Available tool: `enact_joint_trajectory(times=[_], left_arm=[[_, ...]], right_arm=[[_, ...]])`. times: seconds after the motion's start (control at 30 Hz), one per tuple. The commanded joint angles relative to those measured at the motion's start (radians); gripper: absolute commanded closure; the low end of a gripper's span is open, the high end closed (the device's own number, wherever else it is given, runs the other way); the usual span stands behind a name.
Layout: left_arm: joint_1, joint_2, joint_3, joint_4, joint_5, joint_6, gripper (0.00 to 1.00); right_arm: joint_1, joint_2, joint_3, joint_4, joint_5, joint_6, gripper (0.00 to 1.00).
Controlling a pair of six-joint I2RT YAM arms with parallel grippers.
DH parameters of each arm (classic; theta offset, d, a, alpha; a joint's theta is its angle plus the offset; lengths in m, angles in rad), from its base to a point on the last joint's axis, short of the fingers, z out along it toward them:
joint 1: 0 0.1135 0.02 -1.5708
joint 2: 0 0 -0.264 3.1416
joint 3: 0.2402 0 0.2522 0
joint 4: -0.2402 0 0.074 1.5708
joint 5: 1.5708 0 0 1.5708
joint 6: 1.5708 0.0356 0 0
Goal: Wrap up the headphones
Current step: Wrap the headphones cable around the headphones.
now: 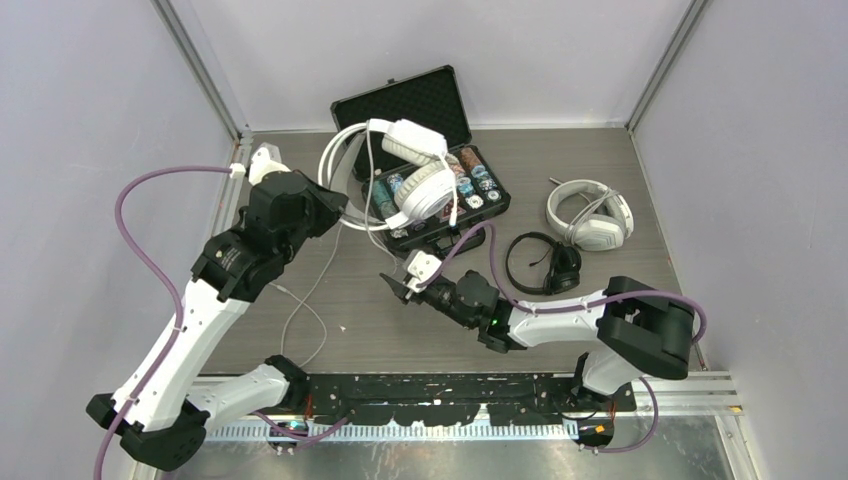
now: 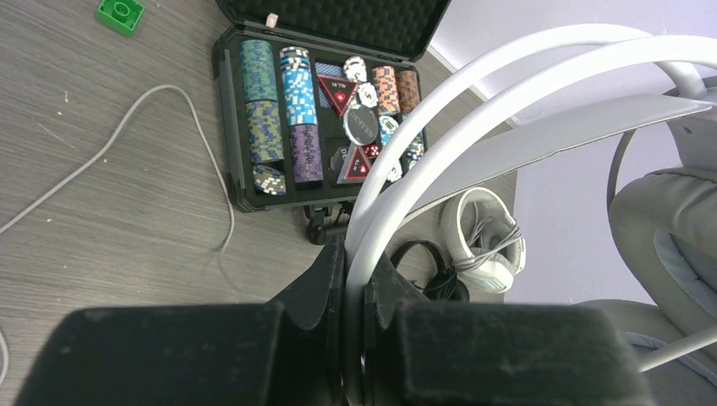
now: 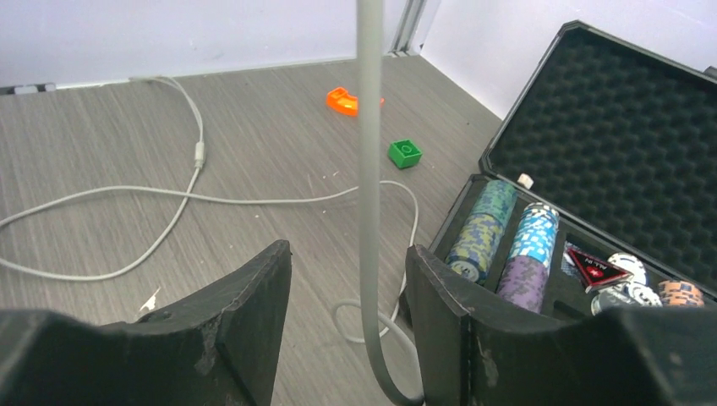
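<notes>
Tightly, the left gripper pinches the headband of the white-grey headphones, held over the open chip case, while beside that case the right gripper stands wide-jawed around the hanging grey cord.

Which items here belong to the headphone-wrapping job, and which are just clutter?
Job:
- large white-grey headphones, headband clamped in the left tool
- grey cable, hanging inside the open right tool
- black headphones
- white headset

Lying about:
- poker chip case
- green brick
- orange piece
</notes>
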Motion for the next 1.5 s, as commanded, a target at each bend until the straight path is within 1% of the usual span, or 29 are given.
enact_joint_trajectory(times=[0.0,0.17,0.2,0.23,0.27,0.3,0.33,0.43,0.47,0.63,0.77,0.97,1.1,1.17,1.27,1.37,1.47], left_arm=[[0.004,-0.036,0.059,0.072,0.021,-0.053,1.0],[0.004,-0.036,0.057,0.072,0.04,-0.057,1.0],[0.005,-0.037,0.055,0.071,0.038,-0.057,1.0],[0.005,-0.039,0.055,0.07,0.037,-0.056,1.0],[0.005,-0.04,0.054,0.072,0.038,-0.053,1.0],[0.004,-0.041,0.056,0.07,0.039,-0.053,1.0],[0.004,-0.041,0.058,0.068,0.039,-0.051,1.0],[0.004,-0.042,0.063,0.065,0.042,-0.047,1.0],[0.004,-0.04,0.068,0.062,0.042,-0.046,1.0],[0.004,-0.024,0.108,0.046,0.032,-0.002,1.0],[0.006,-0.018,0.13,0.052,0.03,0.029,1.0],[0.011,-0.011,0.147,0.085,0.133,0.069,1.0],[0.014,-0.019,0.159,0.032,0.159,0.101,1.0],[0.019,-0.028,0.152,0.035,0.204,0.123,1.0],[0.02,-0.035,0.128,0.079,0.325,0.15,1.0],[0.022,-0.038,0.111,0.093,0.406,0.179,1.0],[0.03,-0.033,0.112,0.092,0.509,0.244,1.0]], right_arm=[[-0.016,0.018,0.068,0.093,-0.037,-0.033,0.43],[-0.023,0.053,0.097,0.104,-0.058,-0.047,0.43],[-0.026,0.058,0.1,0.106,-0.059,-0.05,0.45],[-0.028,0.061,0.103,0.106,-0.063,-0.05,0.49],[-0.03,0.065,0.105,0.107,-0.067,-0.05,0.54],[-0.034,0.068,0.105,0.111,-0.073,-0.048,0.62],[-0.038,0.069,0.103,0.115,-0.075,-0.042,0.72],[-0.052,0.069,0.09,0.136,-0.077,-0.006,0.98],[-0.055,0.069,0.08,0.145,-0.075,0.007,1.0],[-0.076,0.06,0.005,0.225,-0.027,0.098,1.0],[-0.097,0.05,-0.061,0.284,-0.021,0.159,1.0],[-0.138,0.032,-0.096,0.288,-0.035,0.223,1.0],[-0.191,0.009,-0.116,0.29,-0.049,0.306,1.0],[-0.213,-0.004,-0.124,0.295,-0.042,0.325,1.0],[-0.231,-0.02,-0.133,0.316,-0.033,0.338,1.0],[-0.238,-0.038,-0.141,0.325,-0.012,0.337,1.0],[-0.245,-0.053,-0.153,0.343,0.018,0.326,0.94]])
